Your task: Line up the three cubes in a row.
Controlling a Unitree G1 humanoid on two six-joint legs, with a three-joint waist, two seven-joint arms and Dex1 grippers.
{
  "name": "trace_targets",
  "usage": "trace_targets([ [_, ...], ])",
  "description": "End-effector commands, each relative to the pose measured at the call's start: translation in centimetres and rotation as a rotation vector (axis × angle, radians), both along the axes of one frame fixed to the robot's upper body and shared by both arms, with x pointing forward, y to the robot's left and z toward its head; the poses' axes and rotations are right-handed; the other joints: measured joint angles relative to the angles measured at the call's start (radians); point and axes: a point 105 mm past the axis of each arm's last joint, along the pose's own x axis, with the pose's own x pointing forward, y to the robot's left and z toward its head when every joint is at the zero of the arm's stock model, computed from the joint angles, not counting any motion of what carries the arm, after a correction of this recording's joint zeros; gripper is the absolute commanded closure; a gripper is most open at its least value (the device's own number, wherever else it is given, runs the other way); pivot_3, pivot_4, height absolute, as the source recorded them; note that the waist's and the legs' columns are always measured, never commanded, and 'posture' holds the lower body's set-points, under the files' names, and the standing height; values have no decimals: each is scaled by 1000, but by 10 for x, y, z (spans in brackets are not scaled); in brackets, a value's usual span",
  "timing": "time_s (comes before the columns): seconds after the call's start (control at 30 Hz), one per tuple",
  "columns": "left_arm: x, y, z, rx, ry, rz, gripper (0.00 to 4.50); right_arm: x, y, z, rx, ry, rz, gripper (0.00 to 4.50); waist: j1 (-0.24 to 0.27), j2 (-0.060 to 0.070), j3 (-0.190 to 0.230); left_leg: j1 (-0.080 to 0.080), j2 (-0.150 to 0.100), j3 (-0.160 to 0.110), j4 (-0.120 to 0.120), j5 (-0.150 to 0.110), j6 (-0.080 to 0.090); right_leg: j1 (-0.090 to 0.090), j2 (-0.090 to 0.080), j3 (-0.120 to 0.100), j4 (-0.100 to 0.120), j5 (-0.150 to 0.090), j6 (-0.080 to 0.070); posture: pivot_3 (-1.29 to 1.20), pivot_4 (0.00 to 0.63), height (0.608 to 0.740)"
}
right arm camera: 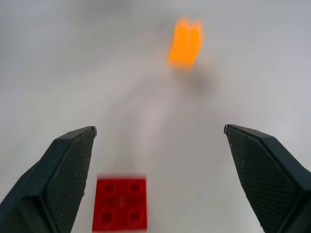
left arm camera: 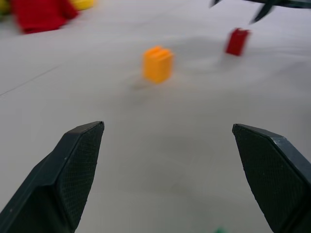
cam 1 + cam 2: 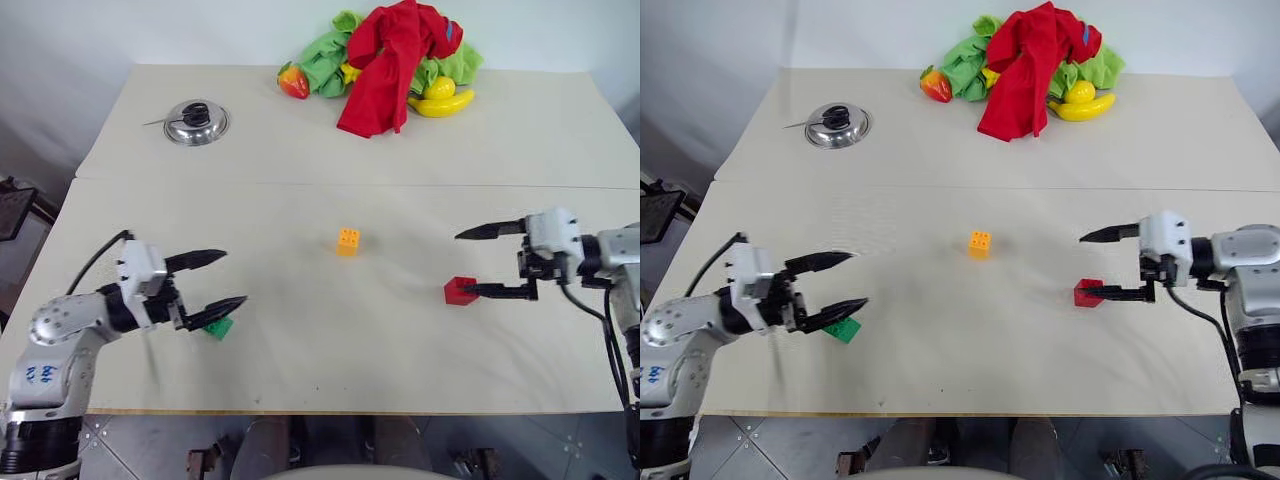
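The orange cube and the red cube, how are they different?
The orange cube sits alone in the middle of the table, while the red cube lies over on the robot's right side. Nothing is near the orange cube; the red cube rests on the table at the tip of the right gripper, whose jaws stand open. Both are small studded toy bricks resting on the table, and neither is held.

Head pair: high, facing forward-down over whole table (image 3: 560, 130). Wrist cameras: low, close to tabletop; both share orange cube (image 2: 158, 63), red cube (image 1: 120, 204).
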Motion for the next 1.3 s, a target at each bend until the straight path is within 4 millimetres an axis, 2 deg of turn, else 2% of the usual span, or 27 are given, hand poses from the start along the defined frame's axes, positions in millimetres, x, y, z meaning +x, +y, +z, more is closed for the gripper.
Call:
trace_targets([
  [0.03,-9,49,6,-52,-52,193,0,-22,15,21,161,-61,108,48,1,0,0,0,0,0,0,0,0,0,0,0,0,0,0,0,150,740],
  [0.13,-23,71,2,-86,-77,274,0,-34,31,15,220,-41,148,48,-1,0,0,0,1,0,0,-1,-1,0,0,-1,0,0,-1,0,150,740],
  [0.27,-55,104,-22,-66,30,379,0,-49,60,10,326,29,236,48,-1,0,0,1,1,0,0,-1,-1,-1,-2,-1,1,0,-1,0,150,740],
  [0.43,-81,113,-38,-30,114,397,0,-58,75,-1,353,62,295,48,4,-2,0,1,1,0,0,-4,-1,-1,-3,-2,1,-1,-2,0,150,740],
  [0.53,-86,99,-39,-6,113,349,0,-59,76,-6,348,44,312,48,7,-2,0,1,1,0,0,-6,-4,-2,-5,-2,-1,-1,-3,0,150,740],
  [0.7,-89,59,-40,11,86,238,0,-57,60,-18,334,5,284,48,1,-3,0,1,0,0,0,-9,-5,-1,-5,-1,-1,-1,-4,0,150,740],
  [0.77,-85,42,-44,49,52,230,0,-58,48,-24,323,-2,246,48,0,-3,0,1,1,0,0,-8,-1,-1,-3,-1,-1,-1,-4,0,150,740],
  [0.9,-79,16,-54,-1,53,275,0,-62,24,-35,289,7,156,48,3,-3,0,1,0,1,-1,-8,0,0,-2,-2,-2,-1,-4,0,150,740],
  [1.03,-70,6,-66,-36,63,343,0,-66,0,-44,270,10,59,48,3,-3,0,1,1,2,0,-8,1,1,-2,-2,-2,-1,-4,0,150,740],
  [1.13,-67,1,-74,-30,69,343,617,-68,-10,-49,264,4,14,0,3,-3,0,2,1,2,0,-8,2,1,-2,-1,-2,-1,-4,0,150,740],
  [1.3,-59,-1,-78,-23,66,346,2146,-72,-15,-50,273,-10,-12,0,2,-3,0,3,1,3,1,-8,2,0,-2,0,-3,-1,-4,0,150,740],
])
